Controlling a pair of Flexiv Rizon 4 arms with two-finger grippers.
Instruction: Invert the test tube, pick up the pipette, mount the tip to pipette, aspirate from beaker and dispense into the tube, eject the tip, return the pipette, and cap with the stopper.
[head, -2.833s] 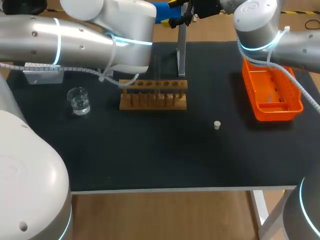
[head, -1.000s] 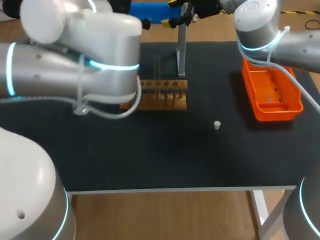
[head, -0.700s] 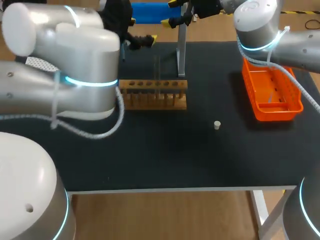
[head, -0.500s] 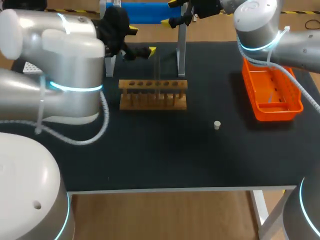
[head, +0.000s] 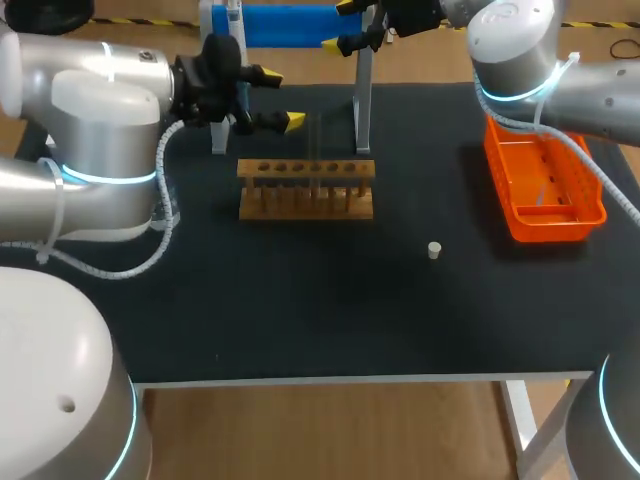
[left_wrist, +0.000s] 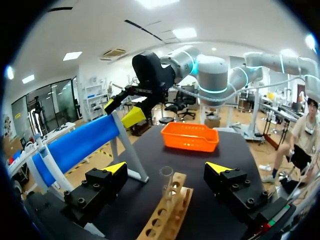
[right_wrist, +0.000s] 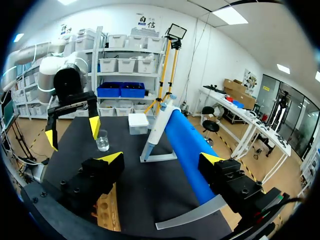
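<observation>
A clear test tube (left_wrist: 166, 179) stands in the wooden rack (head: 306, 189), mouth upward as far as I can see. My left gripper (head: 281, 98) hovers open just behind and left of the rack, and in the left wrist view the tube lies ahead between its spread fingers (left_wrist: 116, 168) without touching them. My right gripper (head: 340, 25) hangs open above the blue pipette stand (head: 290, 24) at the table's back. The white pipette (right_wrist: 159, 123) leans on that stand. The water beaker (right_wrist: 102, 141) shows in the right wrist view, hidden in the head view. A small white stopper (head: 434, 250) lies alone.
An orange tray (head: 543, 182) sits at the right edge. A white tip box (right_wrist: 138, 122) stands beyond the beaker. The stand's grey posts (head: 363, 110) rise just behind the rack. My left arm's bulk covers the table's left side.
My left arm has swung round and its gripper has come forward and right, from the back edge to just behind the rack. The right arm has not moved.
</observation>
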